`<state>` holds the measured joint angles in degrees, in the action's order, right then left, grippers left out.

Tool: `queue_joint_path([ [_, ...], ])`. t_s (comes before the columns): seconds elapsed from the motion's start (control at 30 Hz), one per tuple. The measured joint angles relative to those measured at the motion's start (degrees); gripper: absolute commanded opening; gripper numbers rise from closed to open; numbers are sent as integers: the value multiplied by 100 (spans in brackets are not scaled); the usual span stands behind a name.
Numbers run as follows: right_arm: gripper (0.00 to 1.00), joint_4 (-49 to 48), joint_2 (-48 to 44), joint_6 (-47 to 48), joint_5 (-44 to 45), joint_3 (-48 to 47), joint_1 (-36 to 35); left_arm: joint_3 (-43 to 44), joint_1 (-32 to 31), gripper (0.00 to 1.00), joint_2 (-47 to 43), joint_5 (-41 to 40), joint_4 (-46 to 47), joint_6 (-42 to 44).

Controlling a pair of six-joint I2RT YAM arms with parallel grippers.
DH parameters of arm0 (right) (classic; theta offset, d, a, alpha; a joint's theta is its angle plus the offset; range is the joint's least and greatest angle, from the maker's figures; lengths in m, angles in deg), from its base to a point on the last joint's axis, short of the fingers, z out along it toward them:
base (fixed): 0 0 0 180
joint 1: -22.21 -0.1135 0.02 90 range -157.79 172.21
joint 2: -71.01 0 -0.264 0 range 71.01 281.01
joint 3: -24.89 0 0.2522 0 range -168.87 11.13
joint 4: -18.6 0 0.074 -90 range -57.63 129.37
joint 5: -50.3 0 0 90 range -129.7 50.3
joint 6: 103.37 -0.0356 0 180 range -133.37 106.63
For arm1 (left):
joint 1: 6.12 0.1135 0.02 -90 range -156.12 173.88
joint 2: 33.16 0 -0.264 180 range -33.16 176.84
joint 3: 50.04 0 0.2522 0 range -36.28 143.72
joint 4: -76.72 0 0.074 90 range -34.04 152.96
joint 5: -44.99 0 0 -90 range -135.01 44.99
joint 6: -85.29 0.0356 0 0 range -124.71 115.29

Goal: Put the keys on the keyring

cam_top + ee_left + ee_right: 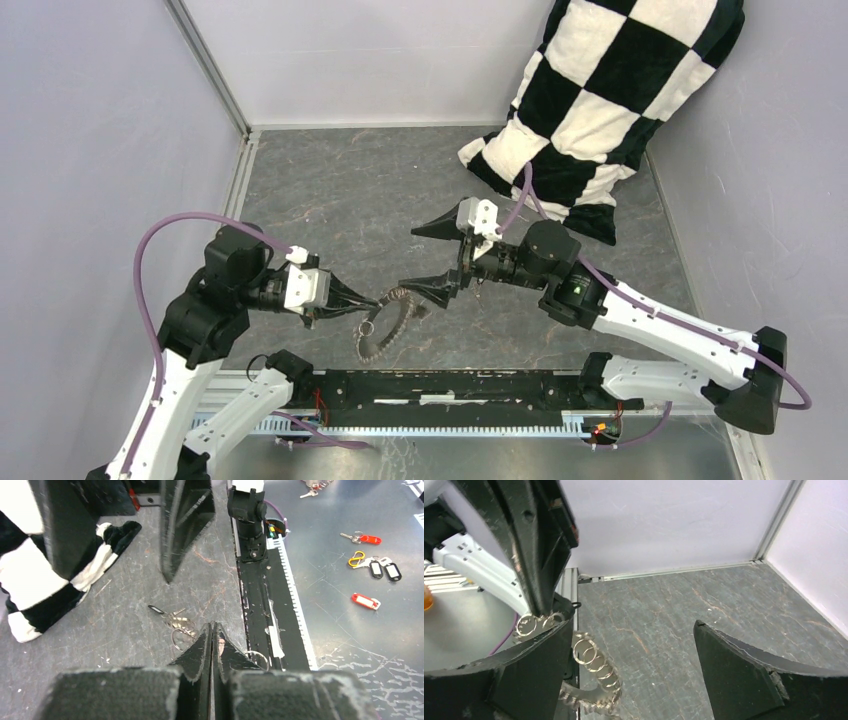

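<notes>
left claw (368,300) is pinched flat on the rim of the keyring (384,328). The ring hangs in the air from the left claw, between the arms. right claw (407,258) is wide open and empty, lower tip at the ring's 2 o'clock.

Left wrist view: one black-headed key (157,610) on the table at 10 o'clock from the left tips, beside small loops (181,626). Can't tell if it's loose. More keys visible at the right, beyond the rail.

For a clean pick:
- Firm left pinch so the ring can't swing.
- Bring the right claw in low and narrow it before contact.
- Grip the head, not the blade. A flat key will likely skate on this surface.
</notes>
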<state>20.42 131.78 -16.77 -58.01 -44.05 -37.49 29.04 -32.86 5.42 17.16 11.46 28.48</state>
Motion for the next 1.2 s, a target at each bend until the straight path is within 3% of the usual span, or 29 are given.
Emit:
queue_joint_path([
  [0.47,98,-734,-533,-177,-92,916,-168,-7,0,2,-55,-4,584,-704],
  [1.2,98,-595,297,339,-240,348,-393,-7,0,2,63,155,737,-1003],
])
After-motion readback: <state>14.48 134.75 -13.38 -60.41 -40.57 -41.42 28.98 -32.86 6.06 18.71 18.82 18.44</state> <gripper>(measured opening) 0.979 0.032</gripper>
